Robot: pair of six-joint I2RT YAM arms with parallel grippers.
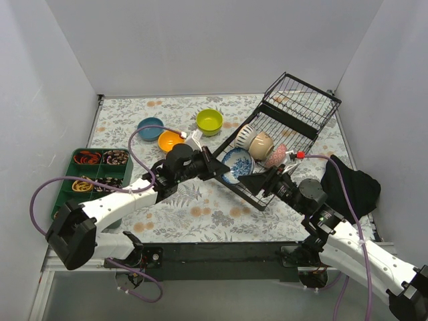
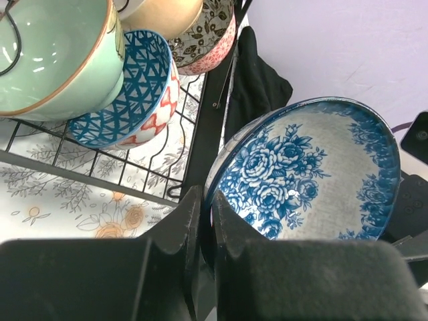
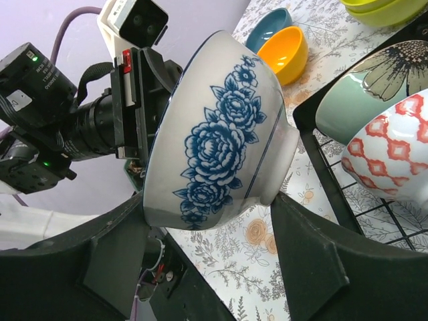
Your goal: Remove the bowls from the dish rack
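Observation:
A blue-white floral bowl (image 1: 238, 162) (image 2: 301, 174) (image 3: 214, 134) hangs on its side at the near-left corner of the black wire dish rack (image 1: 294, 114) (image 2: 207, 127) (image 3: 321, 160). My left gripper (image 1: 217, 168) (image 2: 206, 197) is shut on its rim. From the other side my right gripper (image 1: 257, 179) (image 3: 207, 204) is opening around the same bowl, one finger near the rim and one near the foot. A striped bowl (image 1: 246, 136), a beige bowl (image 1: 262, 144) and a pink bowl (image 1: 276, 155) still stand in the rack. A pale-green bowl (image 2: 53, 60) (image 3: 361, 93) shows there too.
A blue bowl (image 1: 150, 127), an orange bowl (image 1: 169, 140) and a lime-yellow bowl (image 1: 209, 121) sit on the floral tablecloth left of the rack. A green compartment tray (image 1: 69, 177) lies at the left edge. A black cloth (image 1: 351, 184) lies at the right, near the wall.

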